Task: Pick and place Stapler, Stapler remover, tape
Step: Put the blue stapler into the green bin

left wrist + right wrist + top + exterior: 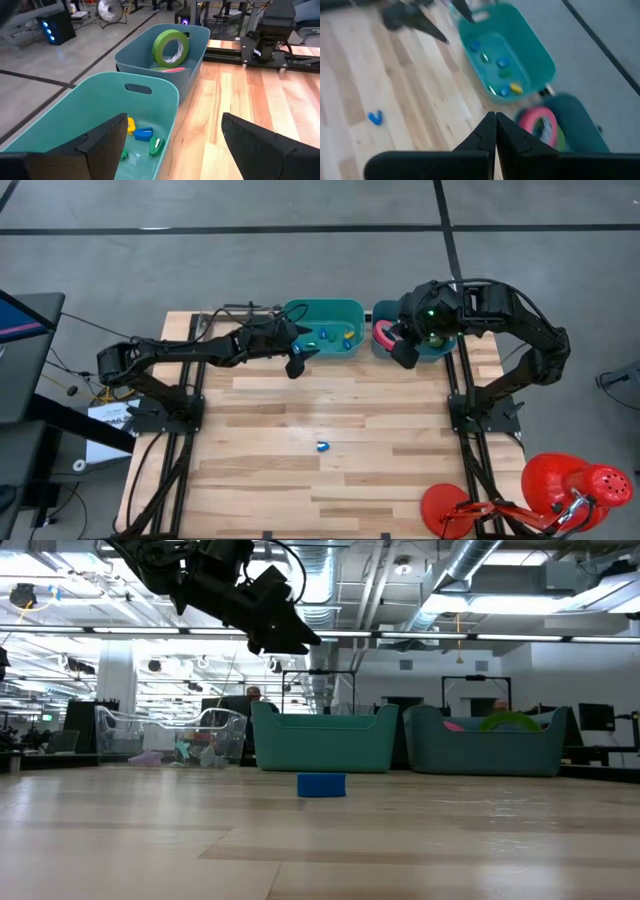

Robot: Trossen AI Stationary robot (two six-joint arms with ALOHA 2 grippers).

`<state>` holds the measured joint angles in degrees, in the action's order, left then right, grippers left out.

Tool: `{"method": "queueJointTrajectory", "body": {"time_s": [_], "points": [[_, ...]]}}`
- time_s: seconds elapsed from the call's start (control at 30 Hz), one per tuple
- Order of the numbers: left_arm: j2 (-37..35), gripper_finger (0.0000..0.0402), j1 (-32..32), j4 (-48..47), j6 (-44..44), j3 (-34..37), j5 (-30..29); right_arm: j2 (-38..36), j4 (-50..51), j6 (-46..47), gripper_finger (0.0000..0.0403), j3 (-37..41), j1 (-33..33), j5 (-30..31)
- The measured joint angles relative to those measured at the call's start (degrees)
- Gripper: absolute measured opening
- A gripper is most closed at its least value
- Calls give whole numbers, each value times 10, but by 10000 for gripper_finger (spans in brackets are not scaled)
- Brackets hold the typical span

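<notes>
The small blue piece (321, 785), probably a staple remover, lies alone on the worktop (330, 490) at lower centre of the high view, well apart from both bins. Your left tool (298, 361), spread wide and holding nothing, hangs just beside the teal bin (324, 308) of small coloured pieces. Bring it down and right over the blue piece, descend square, then close. The right tool (404, 352), pinched shut and empty, is moving high over the darker bin (380, 311) holding the pink tape roll (384, 335) and green tape roll (170, 47).
</notes>
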<state>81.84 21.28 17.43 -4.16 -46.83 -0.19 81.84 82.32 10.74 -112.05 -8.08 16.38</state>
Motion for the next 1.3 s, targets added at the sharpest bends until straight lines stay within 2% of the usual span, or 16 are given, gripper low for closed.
{"method": "queueJointTrajectory", "body": {"time_s": [0.2, 0.3, 0.67, 1.13, 1.3], "points": [[0, 312, 0, 0, 0, 0, 0, 0, -58, -2, 0, 3, 32, 0], [0, 313, 0, 0, 0, 0, 0, -4, -101, -2, 0, 42, 45, 0], [0, 312, 0, 1, 0, 0, 0, -66, -381, 15, 0, 308, 81, -101], [0, 311, 0, 2, 0, 0, 0, -257, -683, 28, 0, 662, 84, -180], [0, 308, 0, 2, 0, 0, 0, -320, -758, 28, 0, 776, 84, -183]]}}
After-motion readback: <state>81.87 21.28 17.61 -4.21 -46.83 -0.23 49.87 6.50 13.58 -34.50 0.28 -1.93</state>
